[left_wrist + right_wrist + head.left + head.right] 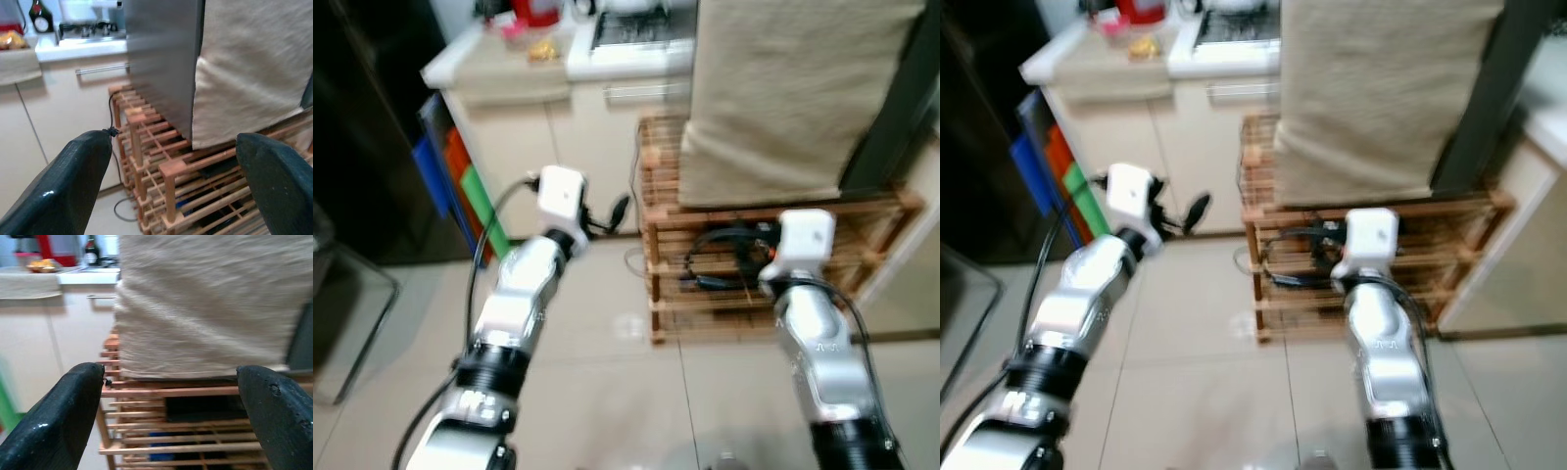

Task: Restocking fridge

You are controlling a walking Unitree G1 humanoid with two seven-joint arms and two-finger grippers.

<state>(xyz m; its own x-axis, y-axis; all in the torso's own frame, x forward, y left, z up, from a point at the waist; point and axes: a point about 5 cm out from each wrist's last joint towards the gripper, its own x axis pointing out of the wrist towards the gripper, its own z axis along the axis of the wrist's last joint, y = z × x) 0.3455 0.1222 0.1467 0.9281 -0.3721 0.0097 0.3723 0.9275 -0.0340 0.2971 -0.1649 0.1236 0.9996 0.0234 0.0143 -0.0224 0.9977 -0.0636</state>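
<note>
Both arms reach toward a wooden rack [744, 284] carrying a cloth-draped appliance [783, 98]. The left tool [171, 186] and right tool [171, 416] gape wide, holding nothing.

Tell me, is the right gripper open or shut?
Open: in its wrist view the right gripper has its two black fingers far apart, nothing between them.

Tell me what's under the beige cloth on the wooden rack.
The cloth drapes a tall box-shaped thing standing on the rack; a bare metal side shows. The rest is covered. Below, the rack's shelves hold a black box-like thing and something blue.
</note>
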